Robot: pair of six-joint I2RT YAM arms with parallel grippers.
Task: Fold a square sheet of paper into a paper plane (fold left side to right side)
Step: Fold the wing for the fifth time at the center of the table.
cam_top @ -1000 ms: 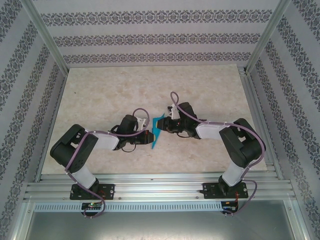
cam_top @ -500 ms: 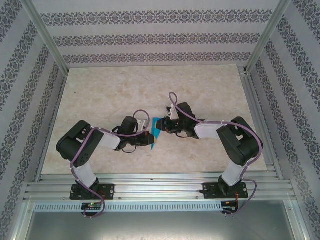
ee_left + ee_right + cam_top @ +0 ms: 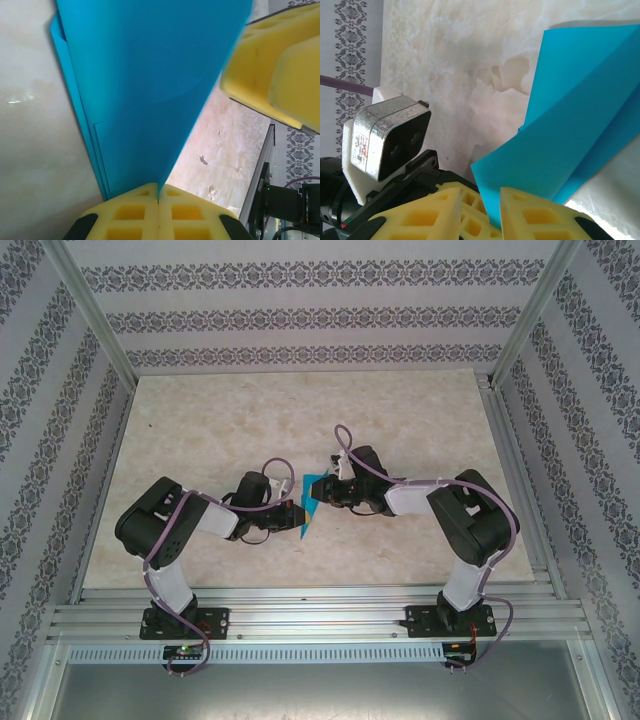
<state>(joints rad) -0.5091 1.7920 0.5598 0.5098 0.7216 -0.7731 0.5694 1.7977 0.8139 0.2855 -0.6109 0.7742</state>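
Table [image 3: 200,440]: the marbled top carries the whole job, and all the action is packed at its middle.
Left arm [image 3: 190,525]: its shoulder and elbow are seen swung a little inward since a second ago, but the wrist is not pushed nearer its partner.
Right arm [image 3: 450,505]: it is drawn slightly closer, and the gap between the two wrists is narrowed.
Square sheet of paper [image 3: 316,498]: it lies on the table between the wrists, with a part of it lifted. Less teal is seen from above than a second ago, so the left side is judged to be going over towards the right, with the crease not yet pressed.
Left gripper [image 3: 158,207]: it is closed tight, with the sheet's narrow point pinched between the yellow pads [image 3: 130,215].
Right gripper [image 3: 481,205]: the jaws are narrowed a touch but stand a little apart. The sheet's lower corner is taken into the gap, and no firm pinch is seen.
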